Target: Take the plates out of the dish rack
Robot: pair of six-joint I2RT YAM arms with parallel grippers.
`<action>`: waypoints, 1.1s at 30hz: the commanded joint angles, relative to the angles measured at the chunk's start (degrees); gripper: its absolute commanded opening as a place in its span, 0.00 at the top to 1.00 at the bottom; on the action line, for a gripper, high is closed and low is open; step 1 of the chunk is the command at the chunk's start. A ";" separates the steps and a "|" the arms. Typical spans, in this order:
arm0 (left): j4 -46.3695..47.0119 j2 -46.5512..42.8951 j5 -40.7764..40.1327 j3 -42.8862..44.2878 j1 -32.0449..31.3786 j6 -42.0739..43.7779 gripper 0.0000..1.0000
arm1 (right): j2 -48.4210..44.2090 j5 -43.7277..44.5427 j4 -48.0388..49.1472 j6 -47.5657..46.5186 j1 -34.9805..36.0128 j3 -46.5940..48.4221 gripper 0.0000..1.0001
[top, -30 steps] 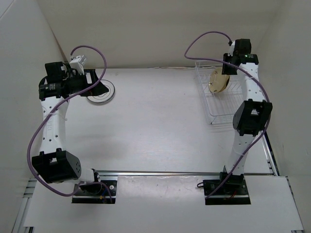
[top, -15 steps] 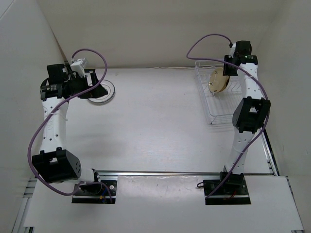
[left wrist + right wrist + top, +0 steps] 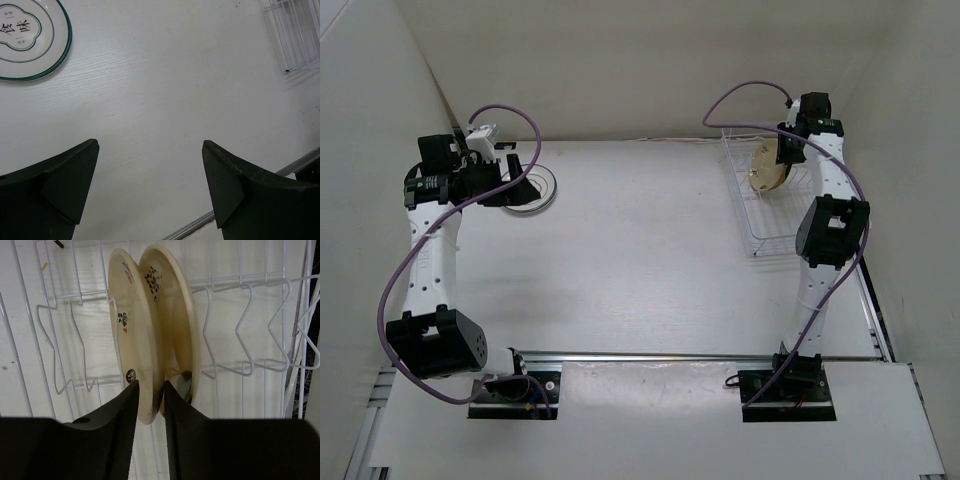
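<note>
A white plate (image 3: pixel 538 194) with a dark green rim and dark marks lies flat on the table at the far left; it also shows in the left wrist view (image 3: pixel 25 40). My left gripper (image 3: pixel 508 186) (image 3: pixel 150 150) is open and empty beside it. The white wire dish rack (image 3: pixel 770 232) (image 3: pixel 243 374) stands at the far right. Two cream-tan plates stand on edge in it, the left one (image 3: pixel 132 335) close against the right one (image 3: pixel 175 310). My right gripper (image 3: pixel 783 150) (image 3: pixel 151 387) is closing on the left plate's upper rim.
White walls enclose the table at the back and both sides. A metal rail (image 3: pixel 700 357) runs along the near edge between the arm bases. A corner of the rack (image 3: pixel 295 35) shows in the left wrist view. Purple cables loop above both arms.
My left gripper has come down a little, still beside the white plate. My right wrist has come down toward the rack. The plates have not moved.
</note>
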 commanded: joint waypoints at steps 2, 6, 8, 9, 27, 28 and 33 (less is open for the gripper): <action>-0.61 -2.25 -0.69 -0.87 0.20 1.03 0.04 | 1.37 -2.23 1.58 -0.46 -0.37 3.06 0.75; -0.62 -2.25 -1.22 -1.40 0.20 1.55 0.04 | 1.38 -2.76 1.58 -0.98 -0.37 3.58 0.93; -0.62 -2.25 -1.22 -1.40 0.20 1.55 0.04 | 1.38 -2.76 1.58 -0.98 0.16 3.58 1.00; -0.62 -2.25 -1.22 -1.40 0.20 1.55 0.04 | 1.38 -1.63 1.58 -0.98 0.16 3.58 1.00; 2.10 -2.77 0.97 -0.88 0.20 -1.52 0.04 | -16.02 39.22 10.09 1.13 11.66 -4.50 1.00; 2.11 -2.77 0.98 -0.88 0.20 -2.04 0.04 | -17.42 43.34 10.97 -0.18 11.67 -5.20 1.00; 3.24 -3.30 2.99 -0.88 0.20 -3.71 0.04 | -25.68 29.64 6.69 1.81 12.73 -9.42 1.00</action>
